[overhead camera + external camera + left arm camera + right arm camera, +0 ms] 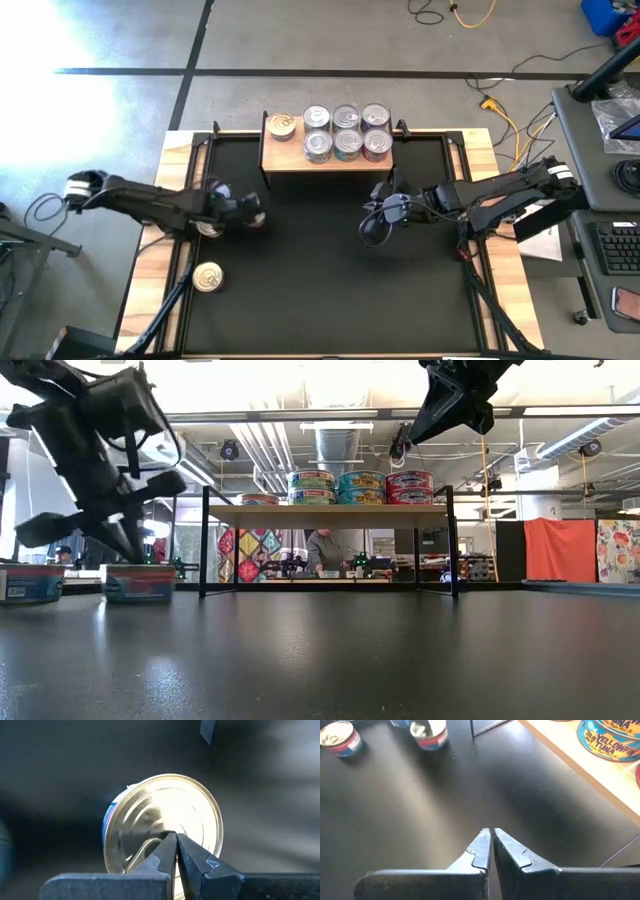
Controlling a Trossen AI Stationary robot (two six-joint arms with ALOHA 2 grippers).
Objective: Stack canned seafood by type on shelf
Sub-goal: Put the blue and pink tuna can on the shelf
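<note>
The shelf [290, 160] stands at the table's far edge. It carries one gold-lidded tin [282, 126] at its left end and several silver-lidded tins [347, 130], which the low view shows as two-high stacks [360, 488]. Three more tins rest on the black top at the left: one [208, 277] near the front, one [208, 231] partly under my left arm and one under my left gripper. My left gripper [175, 836], shut, points steeply down over that tin's lid [165, 810]. My right gripper [490, 831] hangs shut and empty high above the table's middle [375, 230]. My left gripper's shut fingertips [167, 842] stand over the lid of the blue-labelled tin [138, 582], coming from above at a slant. I cannot tell whether they touch the lid. The tin sits flat on the table.
The shelf's dark legs [204, 550] [452, 540] stand on the black top. Bare black tabletop [320, 290] lies between and in front of the arms. Wooden edges [150, 260] border the table. A person [322, 550] shows in the room beyond.
</note>
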